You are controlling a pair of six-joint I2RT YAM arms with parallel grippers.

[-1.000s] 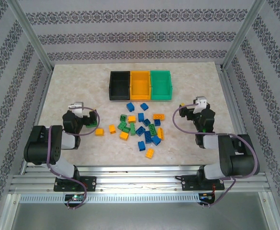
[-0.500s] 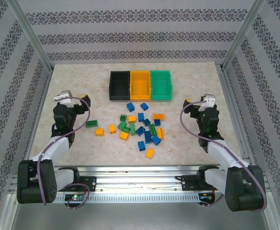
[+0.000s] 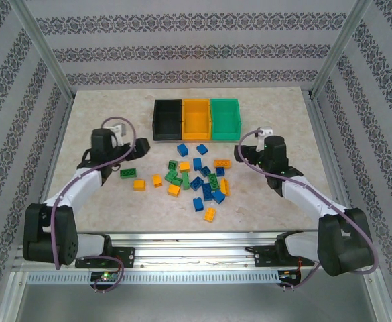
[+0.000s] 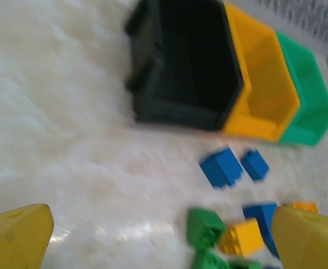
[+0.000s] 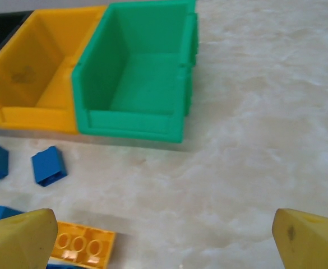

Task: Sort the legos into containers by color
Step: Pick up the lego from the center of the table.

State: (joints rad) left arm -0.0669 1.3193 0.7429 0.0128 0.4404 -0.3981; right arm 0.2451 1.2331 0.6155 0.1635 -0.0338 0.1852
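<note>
Nothing is sorted yet: the black bin [image 3: 167,119], the yellow-orange bin [image 3: 196,119] and the green bin [image 3: 225,119] look empty. All the legos [image 3: 196,178] are spread in a heap on the table [image 3: 102,107], just in front of them. The left gripper [image 3: 127,149] and the right gripper [image 3: 244,154] are held wide open, with nothing in them (one at each side of the heap). Plenty of bare table is left around, and its edges are well away.

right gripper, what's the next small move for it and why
Probably lower the open right gripper onto the flat yellow-orange studded plastic brick. The brick lies studs-up just ahead of it, and the yellow-orange rectangular plastic bin stands close beyond and looks empty, so the carry should be short.
</note>
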